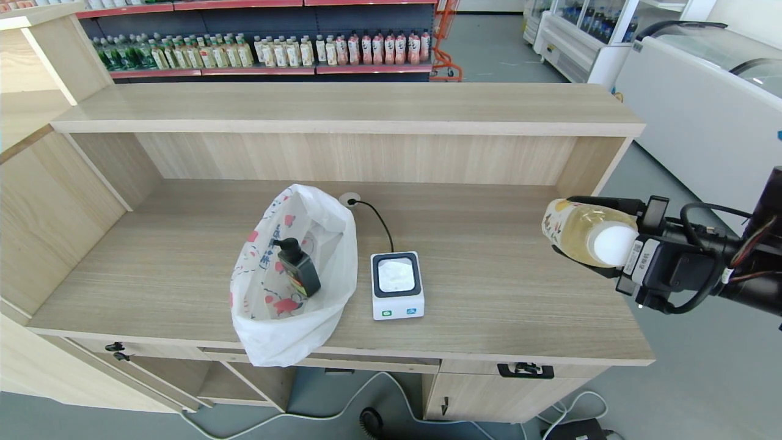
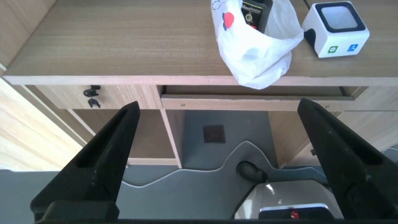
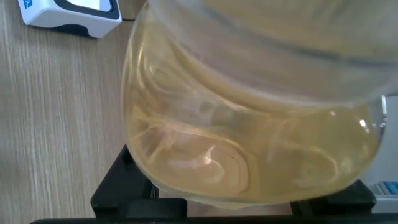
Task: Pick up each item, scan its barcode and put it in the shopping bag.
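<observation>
My right gripper [image 1: 589, 232] is shut on a clear bottle of yellow drink [image 1: 580, 232] with a white cap, held on its side above the counter's right end. Seen close up, the bottle [image 3: 249, 124] sits between black fingers [image 3: 124, 193]. The white barcode scanner [image 1: 397, 285] rests mid-counter, its corner also visible as the scanner [image 3: 68, 12]. A white shopping bag [image 1: 293, 281] stands open to its left with a dark pump bottle [image 1: 299, 267] inside. My left gripper [image 2: 221, 162] hangs open above the counter's front edge, facing the bag [image 2: 255, 50] and scanner [image 2: 336, 28].
The wooden counter [image 1: 489, 287] has a raised back shelf and side walls. A black cable [image 1: 379, 223] runs from the scanner to a hole at the back. Drawers and cables lie under the front edge. Store shelves of drinks and freezers stand behind.
</observation>
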Controlling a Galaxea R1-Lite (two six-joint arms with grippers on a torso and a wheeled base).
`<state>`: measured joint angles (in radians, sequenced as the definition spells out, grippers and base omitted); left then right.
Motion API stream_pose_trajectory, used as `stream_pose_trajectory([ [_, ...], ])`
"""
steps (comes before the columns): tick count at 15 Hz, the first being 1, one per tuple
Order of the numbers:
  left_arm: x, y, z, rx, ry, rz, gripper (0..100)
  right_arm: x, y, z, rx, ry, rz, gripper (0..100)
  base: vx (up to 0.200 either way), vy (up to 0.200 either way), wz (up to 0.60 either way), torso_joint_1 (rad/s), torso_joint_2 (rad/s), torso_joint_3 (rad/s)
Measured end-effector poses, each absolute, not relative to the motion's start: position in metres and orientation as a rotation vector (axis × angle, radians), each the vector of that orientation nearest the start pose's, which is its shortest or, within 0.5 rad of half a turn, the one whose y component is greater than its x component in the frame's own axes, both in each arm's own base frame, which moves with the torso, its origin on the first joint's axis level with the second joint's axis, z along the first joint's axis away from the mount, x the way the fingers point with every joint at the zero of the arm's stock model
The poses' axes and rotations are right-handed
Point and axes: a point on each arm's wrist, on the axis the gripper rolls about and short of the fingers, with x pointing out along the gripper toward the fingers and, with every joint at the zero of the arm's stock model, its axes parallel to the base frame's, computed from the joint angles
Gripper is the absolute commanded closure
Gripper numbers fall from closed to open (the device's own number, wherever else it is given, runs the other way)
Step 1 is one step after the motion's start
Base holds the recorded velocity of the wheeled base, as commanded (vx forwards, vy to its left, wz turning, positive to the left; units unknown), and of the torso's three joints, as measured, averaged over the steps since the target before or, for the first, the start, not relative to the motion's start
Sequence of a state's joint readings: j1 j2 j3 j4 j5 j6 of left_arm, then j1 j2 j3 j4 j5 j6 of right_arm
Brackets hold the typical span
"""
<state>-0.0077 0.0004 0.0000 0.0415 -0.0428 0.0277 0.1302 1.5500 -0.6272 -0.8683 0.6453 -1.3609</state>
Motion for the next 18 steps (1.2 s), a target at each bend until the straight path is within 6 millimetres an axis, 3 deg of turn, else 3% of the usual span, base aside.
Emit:
stream_pose_trajectory([
  [8, -0.023, -0.001, 0.071, 0.027, 0.041, -0.051, 0, 0.256, 0.065, 0.2, -1.278, -0.554, 0.72, 100, 0.0, 0.2, 0.0, 0.004, 0.0, 0.001],
  [18, -0.023, -0.001, 0.071, 0.03, 0.041, -0.051, 0, 0.282, 0.073, 0.17, -1.295, -0.593, 0.711, 100, 0.0, 0.0, 0.0, 0.0, 0.0, 0.0],
])
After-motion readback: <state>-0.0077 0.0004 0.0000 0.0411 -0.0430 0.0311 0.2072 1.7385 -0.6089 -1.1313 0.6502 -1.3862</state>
